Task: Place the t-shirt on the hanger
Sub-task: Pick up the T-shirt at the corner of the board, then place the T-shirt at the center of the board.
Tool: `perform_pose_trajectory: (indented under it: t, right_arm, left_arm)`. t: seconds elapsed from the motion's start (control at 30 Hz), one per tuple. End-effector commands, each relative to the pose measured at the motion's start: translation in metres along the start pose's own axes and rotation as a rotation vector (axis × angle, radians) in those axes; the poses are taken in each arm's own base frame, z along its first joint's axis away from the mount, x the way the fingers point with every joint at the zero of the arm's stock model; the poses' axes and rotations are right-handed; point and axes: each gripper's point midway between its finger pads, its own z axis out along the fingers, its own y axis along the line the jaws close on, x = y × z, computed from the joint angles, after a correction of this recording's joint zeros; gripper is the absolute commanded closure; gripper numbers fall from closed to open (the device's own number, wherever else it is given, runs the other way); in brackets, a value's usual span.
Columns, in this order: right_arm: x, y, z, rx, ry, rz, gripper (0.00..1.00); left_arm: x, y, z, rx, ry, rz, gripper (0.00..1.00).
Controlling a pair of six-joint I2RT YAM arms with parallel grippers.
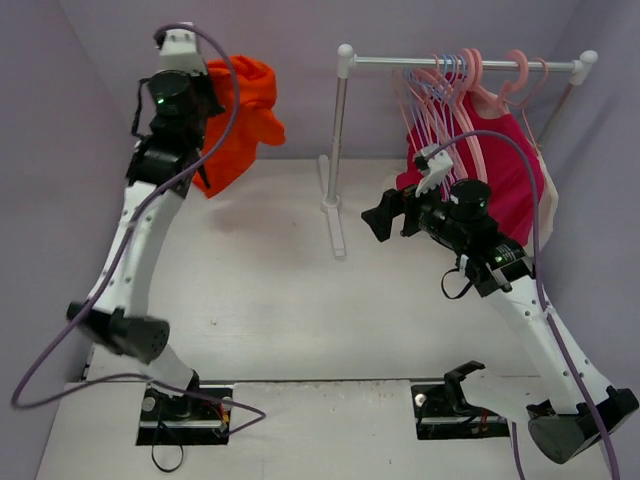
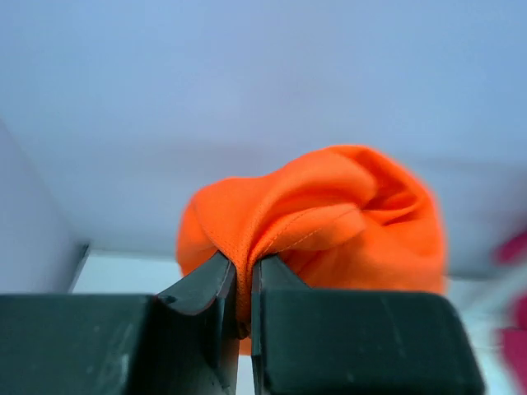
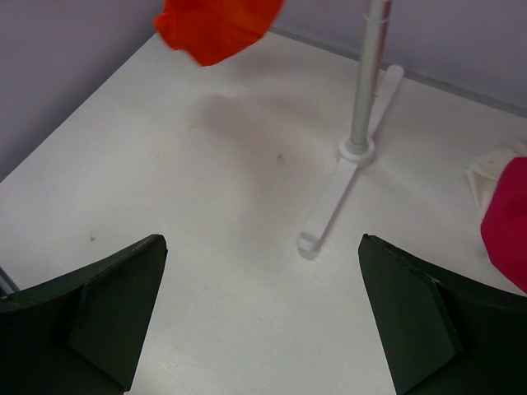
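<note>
The bright orange t-shirt (image 1: 240, 120) hangs bunched in the air at the back left, clear of the table. My left gripper (image 1: 205, 95) is shut on a fold of it; in the left wrist view the cloth (image 2: 329, 214) is pinched between the fingers (image 2: 206, 288). The shirt's lower edge shows in the right wrist view (image 3: 216, 26). Several pale pink hangers (image 1: 470, 80) hang on the white rail (image 1: 460, 62) at the back right. My right gripper (image 1: 385, 218) is open and empty above the table's middle, left of the hangers; it also shows in the right wrist view (image 3: 263, 313).
The white rack's post and foot (image 1: 335, 205) stand mid-table, also in the right wrist view (image 3: 360, 148). A magenta-pink shirt (image 1: 500, 170) hangs on the rack behind my right arm. Lavender hangers (image 1: 445, 70) hang among the pink ones. Purple walls enclose the table.
</note>
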Motion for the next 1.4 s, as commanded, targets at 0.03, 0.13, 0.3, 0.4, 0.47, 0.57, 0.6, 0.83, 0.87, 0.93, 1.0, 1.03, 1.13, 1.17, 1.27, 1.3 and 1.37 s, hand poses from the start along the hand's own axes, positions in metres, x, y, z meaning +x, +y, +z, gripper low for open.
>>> perform_pose_trajectory:
  t: [0.03, 0.13, 0.3, 0.4, 0.47, 0.57, 0.6, 0.83, 0.87, 0.93, 1.0, 1.03, 1.13, 1.17, 1.27, 1.3, 1.37]
  right_arm:
    - [-0.028, 0.036, 0.006, -0.087, -0.084, -0.075, 0.0]
    - [-0.017, 0.045, 0.01, -0.09, -0.063, -0.076, 0.0]
    - [0.011, 0.043, 0.01, -0.068, -0.015, -0.053, 0.0]
    - [0.035, 0.043, 0.014, -0.062, 0.034, -0.037, 0.0]
    - [0.049, 0.043, 0.018, -0.055, 0.067, -0.033, 0.0]
    - [0.074, 0.045, 0.025, -0.038, 0.125, -0.015, 0.0]
    - [0.077, 0.042, 0.027, -0.02, 0.131, -0.017, 0.0]
    - [0.104, 0.007, 0.056, 0.184, 0.186, 0.046, 0.0]
    - [0.107, 0.005, 0.06, 0.194, 0.195, 0.052, 0.0]
    - [0.103, 0.001, 0.072, 0.21, 0.188, 0.033, 0.0]
    - [0.097, -0.004, 0.079, 0.236, 0.181, 0.007, 0.0]
    - [0.096, -0.009, 0.084, 0.26, 0.184, -0.013, 0.0]
    - [0.096, -0.02, 0.094, 0.309, 0.197, -0.053, 0.0]
    - [0.1, -0.022, 0.099, 0.315, 0.214, -0.065, 0.0]
    - [0.097, -0.023, 0.119, 0.301, 0.218, -0.114, 0.16]
    - [0.099, -0.024, 0.123, 0.3, 0.226, -0.131, 0.21]
    - [0.103, -0.029, 0.132, 0.304, 0.236, -0.138, 0.29]
  left_arm:
    - [0.022, -0.001, -0.062, 0.09, 0.082, -0.056, 1.0]
    - [0.066, -0.01, -0.088, 0.16, 0.168, -0.137, 1.0]
    - [0.189, -0.012, -0.133, 0.179, 0.404, -0.262, 1.0]
    - [0.253, -0.012, -0.163, 0.185, 0.518, -0.318, 1.0]
    - [0.276, -0.003, -0.174, 0.159, 0.548, -0.313, 1.0]
    - [0.283, 0.026, -0.197, 0.052, 0.548, -0.277, 0.95]
    - [0.278, 0.032, -0.194, 0.016, 0.524, -0.266, 0.95]
    - [0.229, 0.037, -0.217, 0.066, 0.458, -0.223, 0.5]
    - [0.229, 0.036, -0.217, 0.076, 0.461, -0.221, 0.49]
    - [0.227, 0.019, -0.212, 0.151, 0.51, -0.211, 0.44]
    - [0.225, 0.017, -0.209, 0.148, 0.535, -0.202, 0.42]
    - [0.224, 0.018, -0.207, 0.136, 0.537, -0.202, 0.42]
    - [0.235, 0.018, -0.19, 0.095, 0.569, -0.191, 0.42]
    - [0.24, 0.017, -0.185, 0.078, 0.587, -0.192, 0.42]
    - [0.25, 0.002, -0.159, 0.012, 0.628, -0.211, 0.42]
    - [0.264, -0.003, -0.15, -0.014, 0.663, -0.187, 0.42]
    - [0.276, -0.019, -0.133, -0.042, 0.691, -0.159, 0.42]
